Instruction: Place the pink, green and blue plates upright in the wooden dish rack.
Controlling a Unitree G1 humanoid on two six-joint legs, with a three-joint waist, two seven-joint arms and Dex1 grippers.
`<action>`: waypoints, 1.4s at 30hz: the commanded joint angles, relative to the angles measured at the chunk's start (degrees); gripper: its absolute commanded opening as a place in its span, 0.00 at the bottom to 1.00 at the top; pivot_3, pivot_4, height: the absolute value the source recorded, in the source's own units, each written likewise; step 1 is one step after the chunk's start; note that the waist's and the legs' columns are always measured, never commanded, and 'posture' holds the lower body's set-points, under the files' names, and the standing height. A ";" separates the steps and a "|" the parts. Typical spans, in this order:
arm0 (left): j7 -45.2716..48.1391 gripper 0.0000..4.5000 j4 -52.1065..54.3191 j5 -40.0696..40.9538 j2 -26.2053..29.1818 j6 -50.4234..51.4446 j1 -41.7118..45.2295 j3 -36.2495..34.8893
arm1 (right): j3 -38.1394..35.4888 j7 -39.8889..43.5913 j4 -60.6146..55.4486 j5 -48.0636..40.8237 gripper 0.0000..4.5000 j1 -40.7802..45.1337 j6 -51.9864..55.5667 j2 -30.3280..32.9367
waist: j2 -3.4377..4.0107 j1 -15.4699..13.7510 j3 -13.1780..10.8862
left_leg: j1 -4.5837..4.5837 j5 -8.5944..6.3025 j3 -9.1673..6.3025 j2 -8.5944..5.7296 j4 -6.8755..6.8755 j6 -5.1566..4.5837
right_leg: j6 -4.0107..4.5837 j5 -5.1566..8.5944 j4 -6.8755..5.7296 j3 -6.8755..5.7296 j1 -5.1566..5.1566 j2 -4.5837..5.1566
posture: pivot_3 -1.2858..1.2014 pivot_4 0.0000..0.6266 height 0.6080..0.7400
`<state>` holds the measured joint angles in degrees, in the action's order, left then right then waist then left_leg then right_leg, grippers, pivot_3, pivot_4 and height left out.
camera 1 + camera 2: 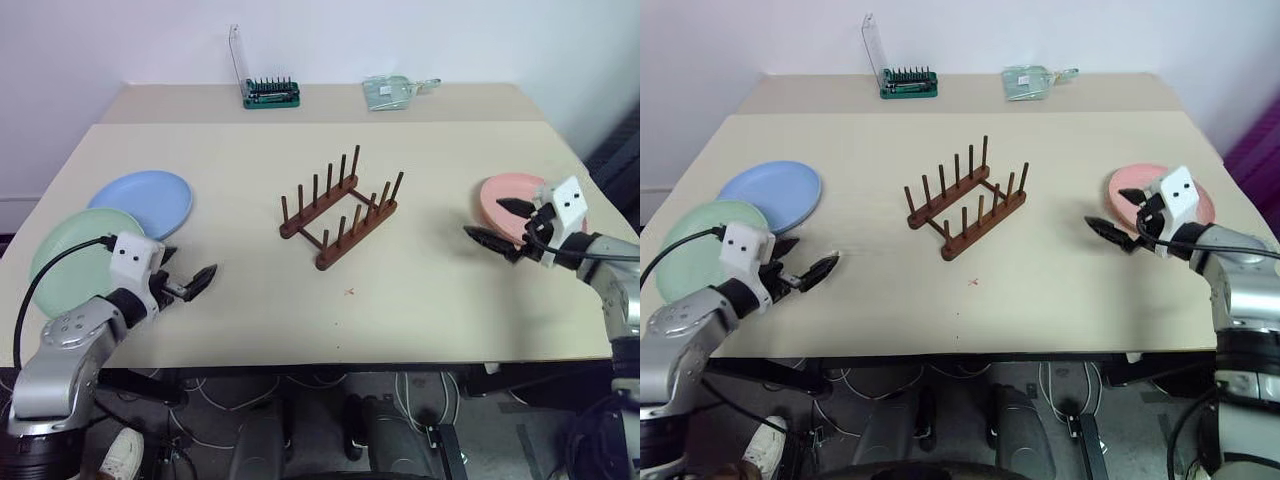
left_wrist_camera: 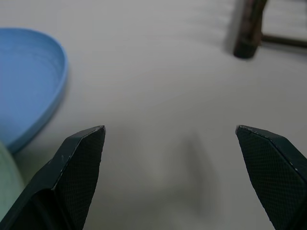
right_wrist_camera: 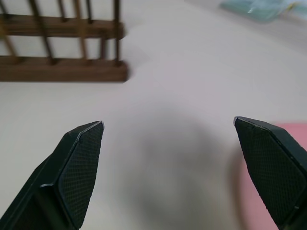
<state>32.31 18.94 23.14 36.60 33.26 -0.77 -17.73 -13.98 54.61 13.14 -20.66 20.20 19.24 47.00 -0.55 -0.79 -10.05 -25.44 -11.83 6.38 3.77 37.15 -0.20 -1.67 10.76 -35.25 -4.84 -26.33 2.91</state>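
The dark wooden dish rack (image 1: 340, 210) stands with no plate in it at the middle of the table. On the left lie the blue plate (image 1: 145, 200) and, nearer me and partly over it, the green plate (image 1: 75, 250). My left gripper (image 1: 185, 268) hovers open just right of the green plate, holding nothing. The pink plate (image 1: 505, 195) lies flat at the right. My right gripper (image 1: 497, 221) is open over that plate's near left rim, pointing toward the rack. The right wrist view shows the rack (image 3: 62, 67) ahead and the pink plate (image 3: 290, 130) beside one finger.
A green tool holder (image 1: 270, 92) with a clear raised lid and a clear packet (image 1: 390, 92) sit on the back table. The table's front edge (image 1: 330, 360) runs close to both arms, with cables on the floor below.
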 commanded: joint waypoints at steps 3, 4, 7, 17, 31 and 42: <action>-0.79 1.00 1.41 -0.03 0.93 -1.25 2.52 -1.50 | -0.79 -2.36 -4.12 -0.21 0.99 0.32 0.46 -0.41 | 0.00 0.10 0.00 | 0.00 -0.01 0.01 -0.01 0.03 0.01 | 0.00 -0.01 0.01 0.00 0.00 0.03 | 0.52 0.24 0.92; -0.98 1.00 1.37 -0.16 0.72 -1.22 2.95 -1.00 | -0.31 -2.48 -4.05 -0.01 0.99 0.60 -0.05 -0.85 | 0.01 0.10 0.00 | 0.00 -0.01 0.01 -0.01 0.03 0.01 | 0.00 -0.01 0.01 0.00 0.00 0.03 | 0.52 0.24 0.92; -0.66 1.00 1.89 -0.74 0.26 -0.83 3.78 2.14 | 0.94 -3.92 -4.10 0.99 0.99 1.60 -1.71 -2.43 | 0.01 0.11 0.00 | 0.00 -0.01 0.01 -0.01 -0.01 0.01 | 0.00 0.00 0.03 0.00 -0.01 -0.01 | 0.52 0.24 0.92; 2.12 1.00 -0.33 -4.47 -3.70 -2.60 10.33 18.08 | 2.64 -7.54 -12.88 0.56 0.99 -2.54 -0.66 -7.00 | 0.00 0.01 0.01 | -0.02 0.00 0.01 -0.05 0.01 0.00 | -0.01 -0.01 0.04 -0.01 0.04 0.03 | 0.52 0.24 0.92; -2.82 1.00 -14.77 -16.20 -19.92 -4.16 21.36 35.18 | 3.52 -13.93 -19.03 0.31 0.99 -5.45 2.50 -12.52 | 0.07 -0.20 0.06 | -0.01 0.10 -0.04 -0.12 0.07 -0.18 | -0.02 -0.02 -0.01 0.01 0.09 -0.02 | 0.52 0.24 0.92; -1.87 0.72 -22.40 -17.28 -25.17 -6.75 23.39 34.68 | 3.83 -14.69 -19.18 0.63 1.00 -5.33 2.76 -12.02 | 0.09 -0.06 0.09 | 0.03 0.10 -0.11 -0.17 0.12 -0.19 | -0.04 -0.01 -0.02 0.00 0.19 -0.03 | 0.52 0.24 0.92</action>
<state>29.13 -2.08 5.61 11.80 26.61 23.27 16.13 -9.45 40.22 -4.22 -19.73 13.86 22.24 34.73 -0.46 -0.85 -9.95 -25.41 -11.73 6.27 3.60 37.27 -0.39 -1.71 10.75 -35.26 -4.84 -26.14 2.89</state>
